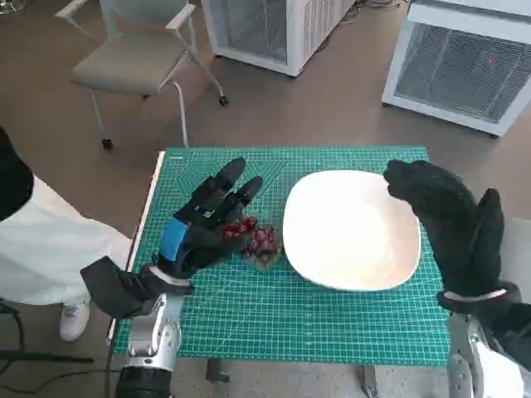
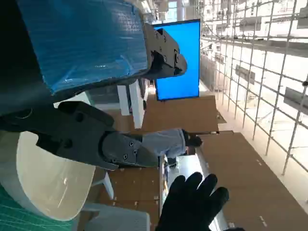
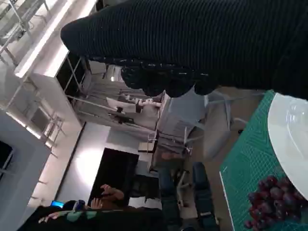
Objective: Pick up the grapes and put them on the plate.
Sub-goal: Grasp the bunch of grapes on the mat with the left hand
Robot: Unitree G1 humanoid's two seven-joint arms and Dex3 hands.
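**Left hand over the grapes, plate waiting beside them**

We see the red grapes (image 1: 255, 239) lying on the green cutting mat (image 1: 332, 323) that covers the bench, just beside the white plate (image 1: 353, 228), at its 9 o'clock edge. Our left hand (image 1: 207, 220) hovers over the bunch from its 9 o'clock side, fingers spread apart and gripping nothing. Our right hand (image 1: 452, 220) hangs at the plate's 3 o'clock rim, its gloved fingers loosely extended and empty. A grey chair (image 1: 137, 58) stands on the floor beyond the bench, toward 11 o'clock.
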